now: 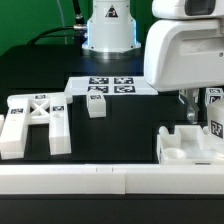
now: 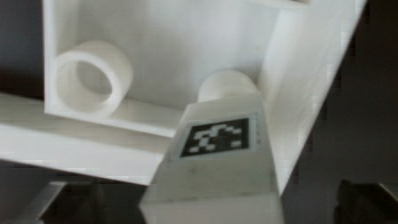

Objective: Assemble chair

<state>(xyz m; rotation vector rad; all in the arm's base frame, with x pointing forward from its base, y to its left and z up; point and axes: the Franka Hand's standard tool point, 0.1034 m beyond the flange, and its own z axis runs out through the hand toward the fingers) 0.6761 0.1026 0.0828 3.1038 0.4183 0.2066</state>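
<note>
Several chair pieces loose on the worktop (image 1: 135,125): tagged piece (image 2: 217,140) at three o'clock in the exterior view, standing in the notched block (image 1: 188,148) at four, X-braced frame (image 1: 35,120) at nine. Tool (image 1: 190,108) spread wide, straddling the tagged piece, grasping nothing. Probably the screwing-in step; next: centre, squeeze squarely.

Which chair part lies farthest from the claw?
The X-braced frame, at the exterior view's far left; the cube sits mid-table, the notched block by the claw.
</note>
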